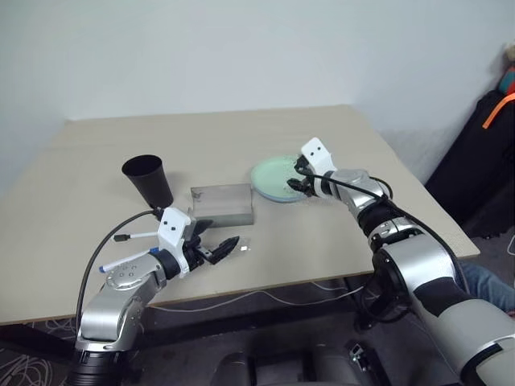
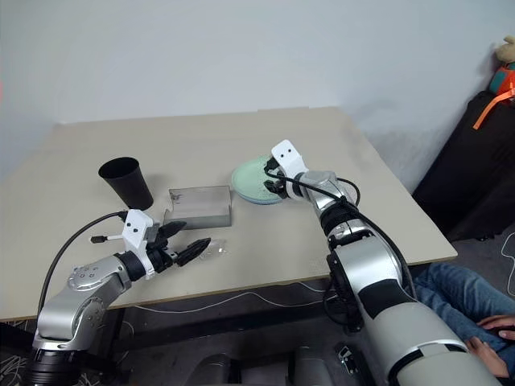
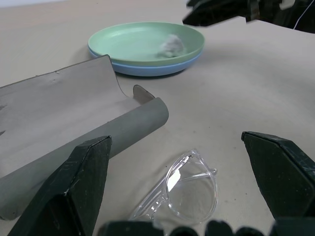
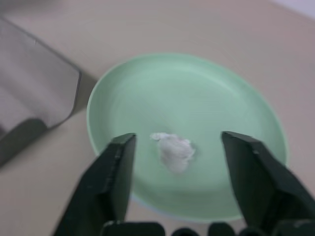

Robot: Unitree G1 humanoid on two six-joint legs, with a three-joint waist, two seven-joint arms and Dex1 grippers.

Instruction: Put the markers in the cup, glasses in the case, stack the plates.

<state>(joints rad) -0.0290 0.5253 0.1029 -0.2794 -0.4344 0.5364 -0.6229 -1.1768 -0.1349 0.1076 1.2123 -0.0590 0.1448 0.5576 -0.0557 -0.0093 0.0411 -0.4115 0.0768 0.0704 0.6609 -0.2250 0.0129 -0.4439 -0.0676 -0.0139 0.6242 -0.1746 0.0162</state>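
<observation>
The mint green plate (image 1: 272,177) sits stacked on the light blue plate (image 3: 142,69), with a small white scrap (image 4: 172,150) lying in it. My right gripper (image 4: 177,140) hovers open just over the green plate's near right side, holding nothing. The clear glasses (image 3: 182,189) lie on the table directly in front of my open left gripper (image 1: 221,244), between its spread fingers and untouched. The grey case (image 1: 223,203) lies between the black cup (image 1: 149,181) and the plates. Two white markers, one black-capped (image 1: 135,236) and one blue-capped (image 1: 122,263), lie at the table's near left by my left arm.
The table's front edge (image 1: 282,285) runs close in front of the glasses. A black bag (image 1: 483,161) stands on the floor to the right of the table. Cables hang under the table.
</observation>
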